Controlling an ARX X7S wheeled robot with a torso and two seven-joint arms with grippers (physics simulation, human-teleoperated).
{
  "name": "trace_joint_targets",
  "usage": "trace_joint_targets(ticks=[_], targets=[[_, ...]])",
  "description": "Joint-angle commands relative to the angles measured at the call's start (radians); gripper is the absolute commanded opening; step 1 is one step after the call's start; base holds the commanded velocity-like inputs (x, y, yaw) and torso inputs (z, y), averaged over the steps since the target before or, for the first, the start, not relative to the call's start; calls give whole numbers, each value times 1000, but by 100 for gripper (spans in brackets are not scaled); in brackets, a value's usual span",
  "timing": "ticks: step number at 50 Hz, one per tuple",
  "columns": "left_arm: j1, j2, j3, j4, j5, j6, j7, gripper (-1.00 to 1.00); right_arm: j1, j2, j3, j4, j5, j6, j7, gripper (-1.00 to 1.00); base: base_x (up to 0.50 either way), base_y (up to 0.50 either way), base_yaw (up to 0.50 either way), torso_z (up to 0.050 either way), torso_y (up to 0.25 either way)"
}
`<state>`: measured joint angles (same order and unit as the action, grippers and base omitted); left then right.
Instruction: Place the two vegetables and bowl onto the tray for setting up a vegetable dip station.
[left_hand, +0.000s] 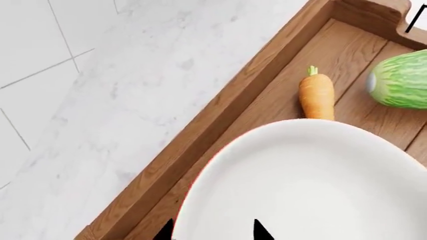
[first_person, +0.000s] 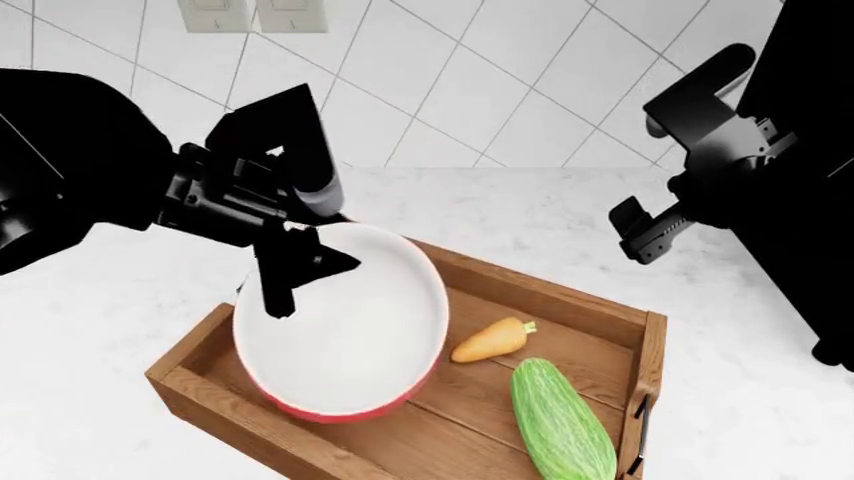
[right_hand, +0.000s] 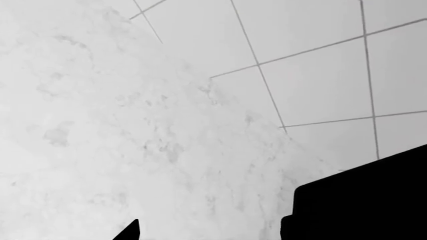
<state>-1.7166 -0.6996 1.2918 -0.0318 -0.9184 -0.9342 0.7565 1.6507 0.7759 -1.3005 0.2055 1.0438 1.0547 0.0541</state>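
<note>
I see the bowl (first_person: 340, 325) tilted over the tray's (first_person: 567, 300) left half, its red underside at the near side, white inside facing me. My left gripper (first_person: 296, 265) is clamped on the bowl's far-left rim, one finger inside. The carrot (first_person: 491, 340) lies on the tray floor just right of the bowl, stem toward the far right. The cucumber (first_person: 561, 420) lies near the tray's right end, running toward the near edge. In the left wrist view the carrot's tip disappears behind the bowl's rim. The tray sits on a white marble counter (first_person: 120, 310), backed by a white tiled wall (first_person: 454, 80) carrying two switch plates (first_person: 254, 14). My right gripper (first_person: 641, 232) hangs above the counter right of the tray; I cannot tell whether it's parted.
</note>
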Motion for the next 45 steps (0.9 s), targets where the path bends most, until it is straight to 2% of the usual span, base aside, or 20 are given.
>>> trace_joint_targets(ticks=[1,14,24,31,37,45], targets=[[16,20,4,-14,-10,13,9,100,-6,3,-1,2,-2,-4,-2,100,0,0,0,0,0],[-22,14,-28,-21,-4,25,-9,100,7,9,4,-14,4,9,3,100,0,0,0,0,0],[-96,2,-99,-40,-31,13,-34,100,43,40,27,-80,39,59,36,100,0,0,0,0,0],[-140,-53,-134,-12,-5,31,-76,100,100,63,61,-152,81,110,69,100,0,0,0,0,0],[-163,-137,-187,13,37,57,-191,100,198,94,128,-259,143,166,118,100,0,0,0,0,0],[-178,-198,-224,11,108,107,-289,100,308,91,185,-332,224,265,184,100,0,0,0,0,0]])
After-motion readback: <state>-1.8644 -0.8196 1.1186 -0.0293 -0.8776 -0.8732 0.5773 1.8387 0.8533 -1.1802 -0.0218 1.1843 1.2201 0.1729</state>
